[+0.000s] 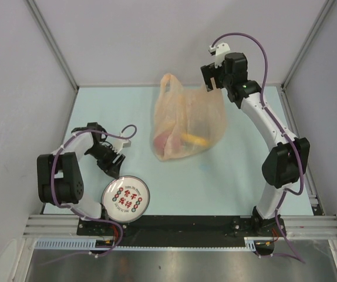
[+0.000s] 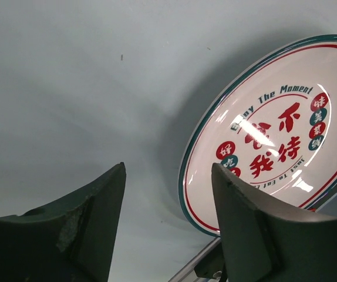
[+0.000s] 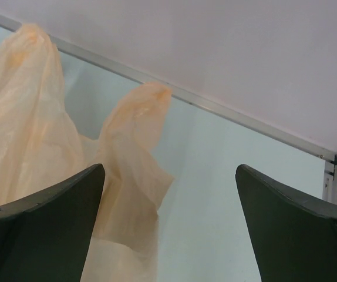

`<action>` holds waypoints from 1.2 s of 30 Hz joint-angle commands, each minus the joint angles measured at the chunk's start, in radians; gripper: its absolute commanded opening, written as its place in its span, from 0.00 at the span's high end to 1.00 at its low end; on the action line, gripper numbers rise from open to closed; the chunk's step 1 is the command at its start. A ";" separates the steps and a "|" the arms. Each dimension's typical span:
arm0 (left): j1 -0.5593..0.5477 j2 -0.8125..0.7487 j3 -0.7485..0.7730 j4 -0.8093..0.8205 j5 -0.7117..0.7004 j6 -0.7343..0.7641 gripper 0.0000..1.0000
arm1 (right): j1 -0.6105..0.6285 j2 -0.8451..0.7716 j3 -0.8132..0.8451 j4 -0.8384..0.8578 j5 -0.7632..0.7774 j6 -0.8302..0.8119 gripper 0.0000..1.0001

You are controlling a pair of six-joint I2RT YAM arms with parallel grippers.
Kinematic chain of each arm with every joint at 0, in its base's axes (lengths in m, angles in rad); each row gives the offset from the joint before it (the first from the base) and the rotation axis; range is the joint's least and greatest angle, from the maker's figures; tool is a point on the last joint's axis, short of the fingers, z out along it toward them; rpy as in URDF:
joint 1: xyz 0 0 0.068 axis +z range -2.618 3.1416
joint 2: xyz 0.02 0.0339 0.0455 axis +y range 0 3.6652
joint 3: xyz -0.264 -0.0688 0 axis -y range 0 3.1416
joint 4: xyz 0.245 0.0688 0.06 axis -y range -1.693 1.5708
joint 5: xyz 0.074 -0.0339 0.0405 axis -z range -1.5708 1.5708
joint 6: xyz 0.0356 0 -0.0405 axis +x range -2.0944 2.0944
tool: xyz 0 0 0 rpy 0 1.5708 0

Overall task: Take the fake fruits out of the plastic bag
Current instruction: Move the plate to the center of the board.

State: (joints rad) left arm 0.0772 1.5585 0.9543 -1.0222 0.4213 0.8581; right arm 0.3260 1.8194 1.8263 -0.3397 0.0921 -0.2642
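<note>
The pale-orange plastic bag (image 1: 186, 120) lies at the table's middle back, handles toward the far wall. Through it show a red fruit (image 1: 167, 140) and a yellow banana (image 1: 195, 140); the other fruits are hidden. My right gripper (image 1: 211, 82) is open and empty, just above the bag's right handle. In the right wrist view the gripper (image 3: 168, 176) frames bare table, with that handle (image 3: 134, 135) beside the left finger (image 3: 45, 229). My left gripper (image 1: 114, 164) is open and empty, low at the near left, a short way from the bag.
A round white plate with red characters (image 1: 125, 198) lies at the near edge by my left gripper; it also shows in the left wrist view (image 2: 274, 135), right of the open gripper (image 2: 168, 176). Grey walls enclose the table's back and sides.
</note>
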 commanded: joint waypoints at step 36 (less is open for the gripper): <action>-0.330 0.420 0.187 0.494 0.534 -0.852 1.00 | -0.097 -0.267 -0.260 0.027 -0.048 -0.030 0.00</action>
State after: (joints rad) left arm -0.2466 1.9347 1.1198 -0.7540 0.8474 0.2794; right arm 0.2367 1.6115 1.5833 -0.3260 0.0692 -0.2924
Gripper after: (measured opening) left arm 0.038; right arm 0.994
